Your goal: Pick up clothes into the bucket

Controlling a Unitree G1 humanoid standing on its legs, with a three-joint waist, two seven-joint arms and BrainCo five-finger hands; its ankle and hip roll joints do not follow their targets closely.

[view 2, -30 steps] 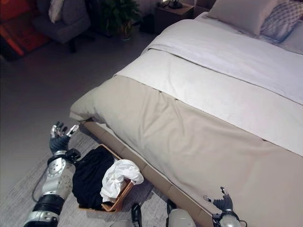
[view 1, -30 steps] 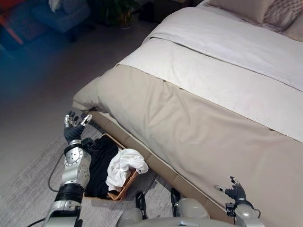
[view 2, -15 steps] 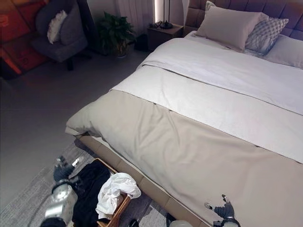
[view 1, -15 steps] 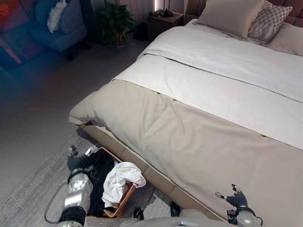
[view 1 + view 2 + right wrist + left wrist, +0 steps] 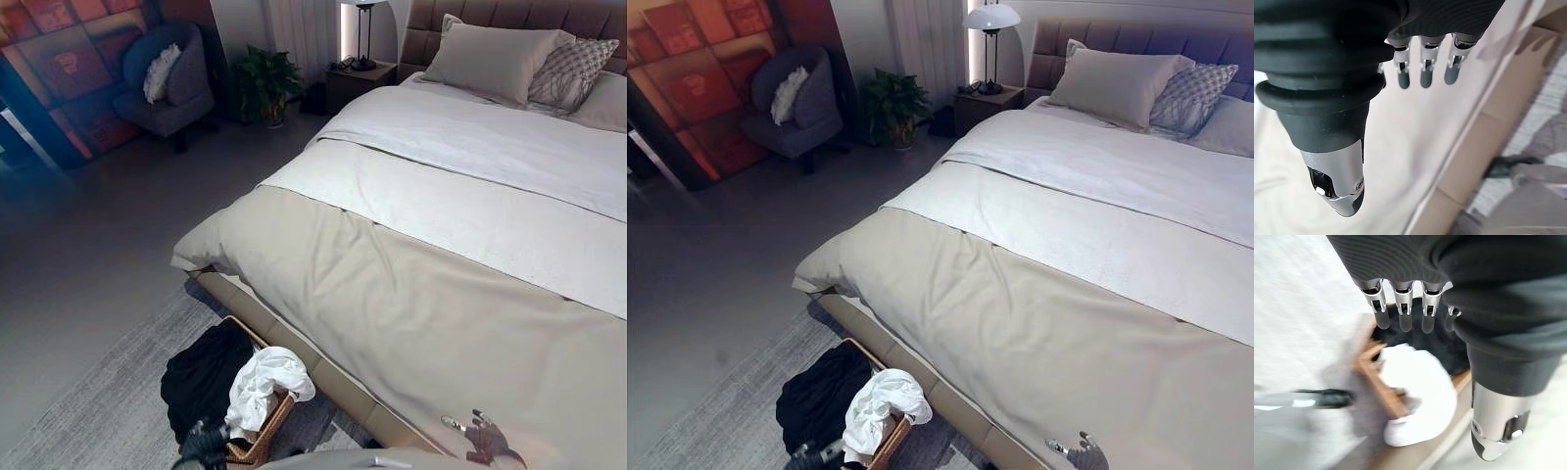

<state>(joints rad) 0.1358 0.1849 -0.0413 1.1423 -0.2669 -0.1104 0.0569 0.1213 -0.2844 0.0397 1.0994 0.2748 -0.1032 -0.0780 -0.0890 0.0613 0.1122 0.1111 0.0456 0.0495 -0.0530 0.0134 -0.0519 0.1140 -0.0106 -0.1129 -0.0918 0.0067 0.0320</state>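
Note:
A brown wicker basket (image 5: 275, 425) stands on the rug against the foot of the bed. A black garment (image 5: 201, 377) lies in it and spills over its left side, and a white garment (image 5: 263, 382) is draped over its right rim. My left hand (image 5: 201, 448) hangs just in front of the basket; in the left wrist view its fingers (image 5: 1403, 313) are straight, above the white garment (image 5: 1420, 396) and holding nothing. My right hand (image 5: 480, 441) hovers open over the beige duvet, its fingers (image 5: 1425, 73) straight and empty.
The large bed (image 5: 411, 255) with a beige and white duvet takes up the right side, with pillows (image 5: 490, 64) at its head. A grey rug (image 5: 108, 401) lies under the basket. Far off stand a blue armchair (image 5: 167, 88), a potted plant (image 5: 266, 83) and a nightstand with a lamp (image 5: 989, 59).
The camera has tilted up, so the whole scene has slid down. My left hand has dropped from beside the basket to the view's bottom edge. The clothes have stayed in the basket.

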